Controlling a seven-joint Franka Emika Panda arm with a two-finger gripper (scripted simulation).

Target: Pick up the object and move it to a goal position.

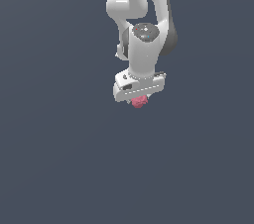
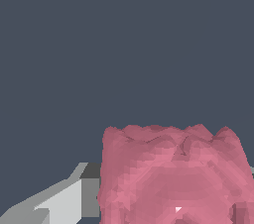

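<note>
The object point(image 1: 140, 101) is a small pinkish-red lumpy blob that pokes out from under the white gripper point(image 1: 139, 93) in the exterior view. In the wrist view the object point(image 2: 173, 173) fills the near part of the picture. One grey finger point(image 2: 69, 200) presses against its side, and the other finger is almost wholly hidden behind it. The gripper is shut on the object. I cannot tell how high above the floor it is. No goal marker shows in either view.
The white arm point(image 1: 144, 15) reaches in from the top of the exterior view. A plain dark grey-blue surface point(image 1: 59, 158) lies all around.
</note>
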